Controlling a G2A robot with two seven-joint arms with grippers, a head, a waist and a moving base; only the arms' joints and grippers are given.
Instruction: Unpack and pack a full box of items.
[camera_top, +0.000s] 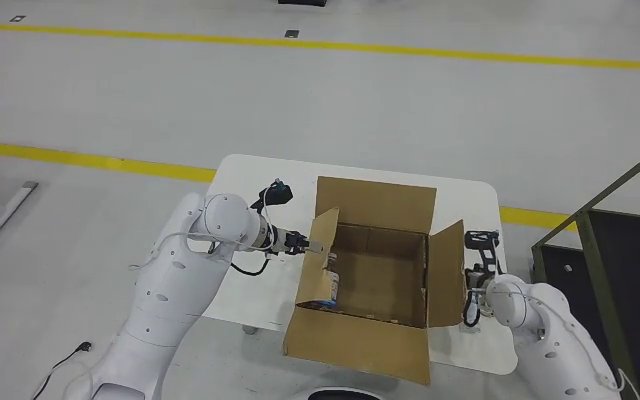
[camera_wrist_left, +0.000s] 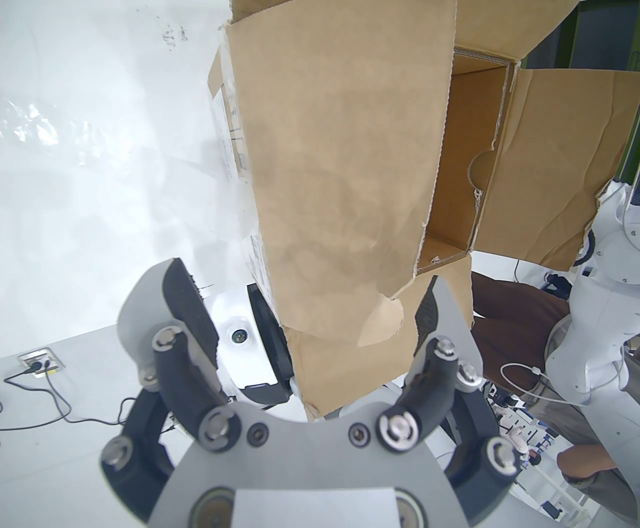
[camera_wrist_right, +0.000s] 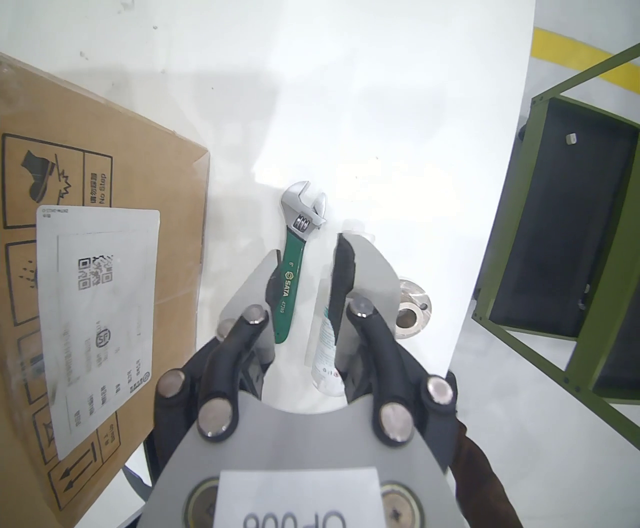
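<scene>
Nearest the robot, the right gripper (camera_wrist_right: 310, 255) hangs part-open and empty over an adjustable wrench (camera_wrist_right: 295, 240), a white tube (camera_wrist_right: 324, 345) and a metal flange (camera_wrist_right: 412, 312), which lie on the table beside the cardboard box (camera_top: 360, 345), apparently unpacked. Farther in, the left gripper (camera_wrist_left: 306, 275) straddles the side flap (camera_wrist_left: 340, 165) with jaws wide and unclamped, probably to push it clear of the blue-and-white item (camera_top: 330, 288) inside.

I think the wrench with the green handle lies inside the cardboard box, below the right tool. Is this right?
Not quite. The wrench lies on the white table, beside the cardboard box and outside it, below the right tool. The right wrist view shows this.
</scene>
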